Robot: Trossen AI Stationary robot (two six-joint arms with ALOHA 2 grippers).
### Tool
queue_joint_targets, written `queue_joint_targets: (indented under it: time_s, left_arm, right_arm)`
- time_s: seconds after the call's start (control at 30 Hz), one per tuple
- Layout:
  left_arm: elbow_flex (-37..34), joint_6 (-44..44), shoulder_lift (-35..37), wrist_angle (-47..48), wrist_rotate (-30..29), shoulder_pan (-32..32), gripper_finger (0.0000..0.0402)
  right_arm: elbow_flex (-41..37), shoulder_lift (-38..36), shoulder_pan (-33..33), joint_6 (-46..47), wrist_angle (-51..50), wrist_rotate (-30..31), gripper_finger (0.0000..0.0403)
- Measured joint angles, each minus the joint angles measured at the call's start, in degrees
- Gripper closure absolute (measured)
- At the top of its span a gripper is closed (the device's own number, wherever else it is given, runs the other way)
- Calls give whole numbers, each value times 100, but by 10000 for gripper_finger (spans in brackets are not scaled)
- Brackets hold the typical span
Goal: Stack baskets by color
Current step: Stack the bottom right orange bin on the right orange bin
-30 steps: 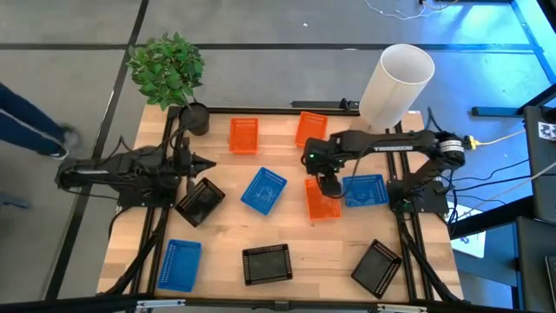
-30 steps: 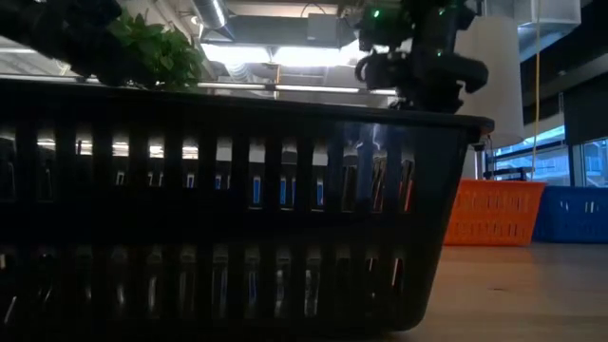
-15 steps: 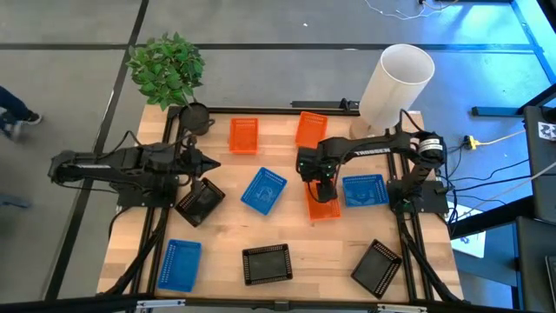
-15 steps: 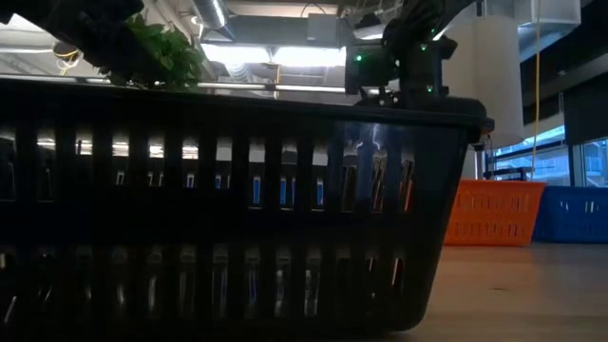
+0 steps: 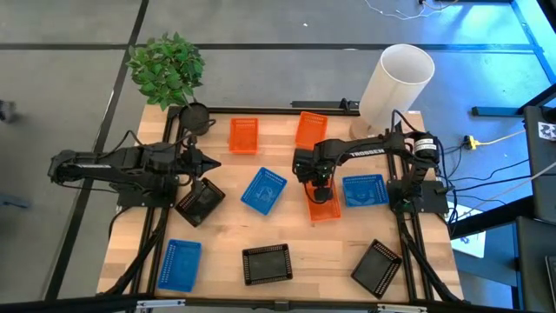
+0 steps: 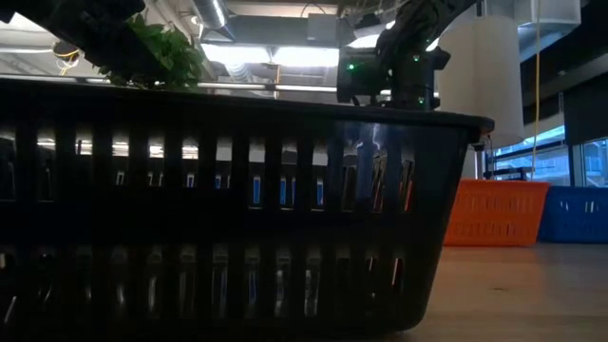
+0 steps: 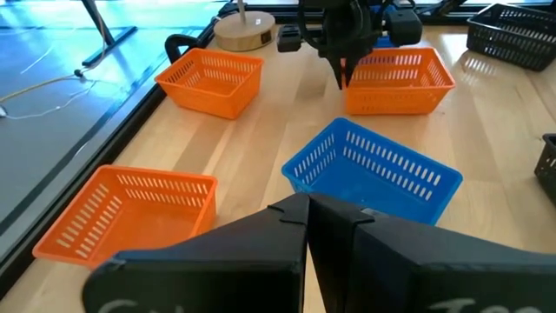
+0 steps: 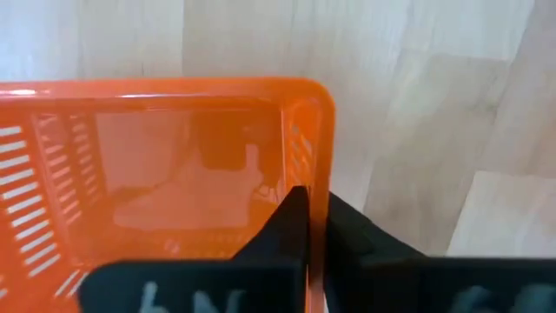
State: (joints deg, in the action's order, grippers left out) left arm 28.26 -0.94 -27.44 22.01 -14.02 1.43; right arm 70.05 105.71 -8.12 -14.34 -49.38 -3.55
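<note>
The right gripper point(image 5: 318, 184) stood over the middle of the wooden table point(image 5: 226, 239), its fingers point(image 8: 295, 228) pinched together across the side wall of an orange basket point(image 5: 323, 202). The left gripper point(image 5: 208, 163) hung closed and empty near the table's left edge, above a black basket point(image 5: 200, 200).

Beyond the table lay grey floor, with a potted plant point(image 5: 169, 69) and a white cylinder point(image 5: 395, 83) at the far corners.

Only the right wrist view showed wall between fingers. The left wrist view showed two more orange baskets point(image 7: 211, 80) and a blue basket point(image 7: 373, 174).

In the low view a black basket point(image 6: 228, 204) hid most of the table.
</note>
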Motion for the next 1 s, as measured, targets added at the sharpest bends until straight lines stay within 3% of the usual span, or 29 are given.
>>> queue_joint_targets:
  time_s: [0.17, 0.3, 0.6, 0.83, 1.0]
  left_arm:
    - [-1, 1, 0, 1, -2, 0, 401]
    - [1, 3, 0, 0, -4, -1, 401]
    - [-1, 6, 0, -1, -4, 0, 401]
    - [0, 7, 0, -1, 15, 0, 401]
    - [0, 7, 0, -3, 17, 0, 401]
  right_arm:
    - [482, 2, -111, 58, -555, 289, 397]
    - [1292, -1, -398, 82, -1095, 394, 399]
    - [2959, -26, -1678, -545, -1602, 552, 401]
    - [3175, -26, -2759, -868, -1241, 675, 401]
    - [2985, 106, -3108, -1148, -1023, 637, 402]
